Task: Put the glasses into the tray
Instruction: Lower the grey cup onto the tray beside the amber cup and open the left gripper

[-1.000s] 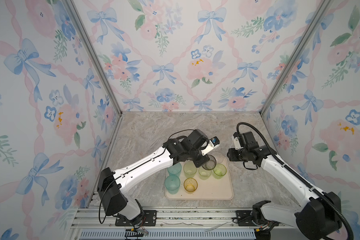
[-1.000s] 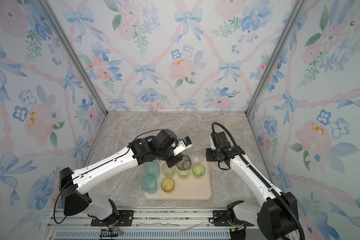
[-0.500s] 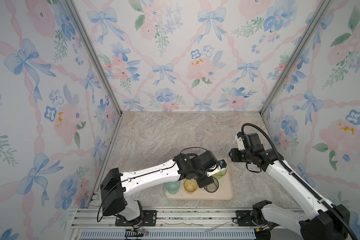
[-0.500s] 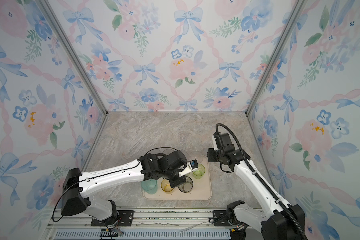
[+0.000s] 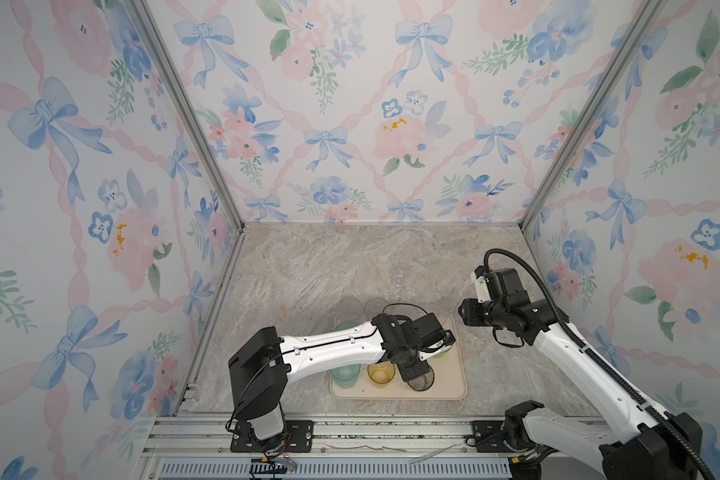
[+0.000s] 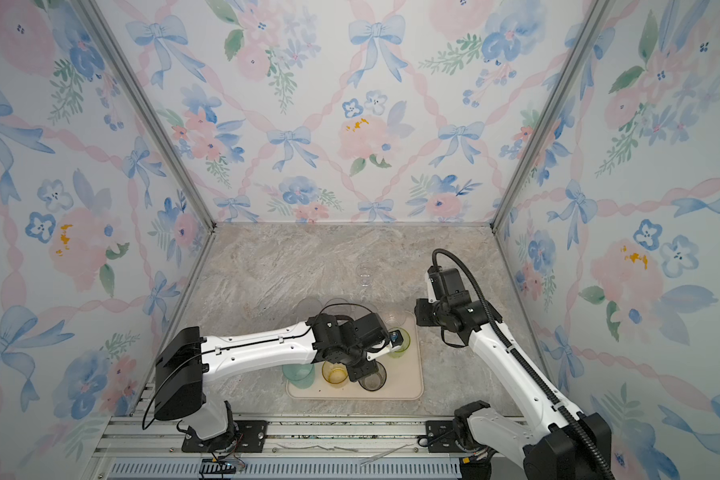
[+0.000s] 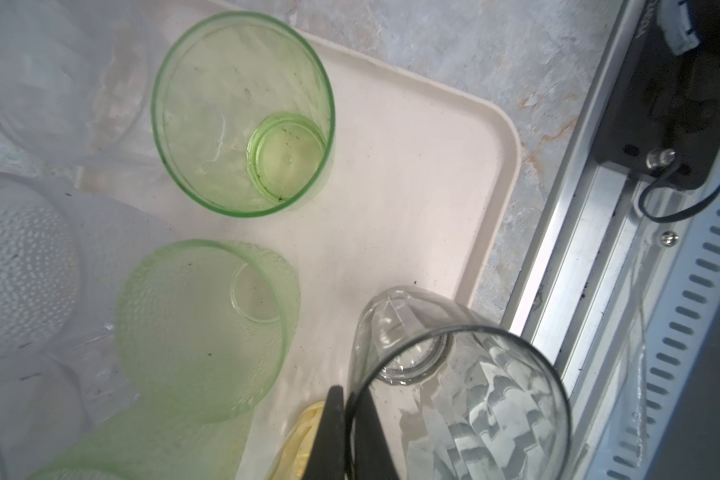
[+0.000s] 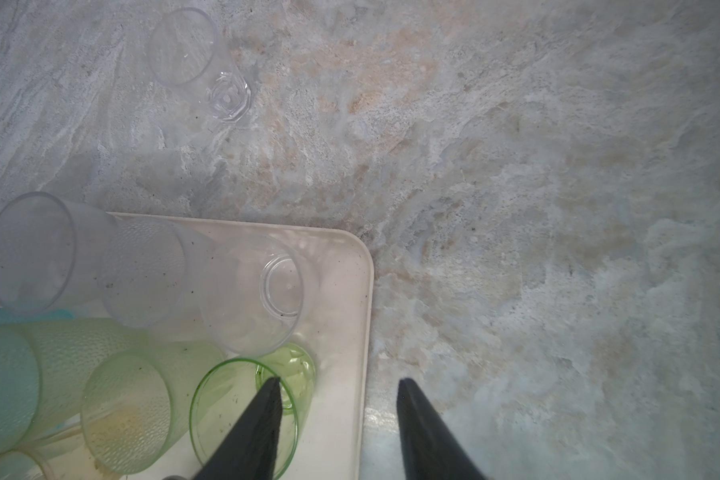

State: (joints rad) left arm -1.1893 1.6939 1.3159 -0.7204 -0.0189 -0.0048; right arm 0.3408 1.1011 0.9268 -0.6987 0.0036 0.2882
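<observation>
Marbled table point(image 5: 308, 270) carries the tray point(image 5: 452, 376); left claw point(image 7: 352, 430) pinches the grey glass point(image 7: 474, 395) by its rim; lower until its base sits flat, then release; right claw point(image 8: 339, 386) hangs apart, empty.

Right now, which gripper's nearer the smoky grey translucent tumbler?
Left. Left gripper holds the smoky grey tumbler by its rim; right gripper hangs open over the table, just right of the cream tray's far corner.

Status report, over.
Left gripper shut on smoky grey glass, inside tray, amber glass close beside. Right gripper open, empty. One clear glass out on table.
</observation>
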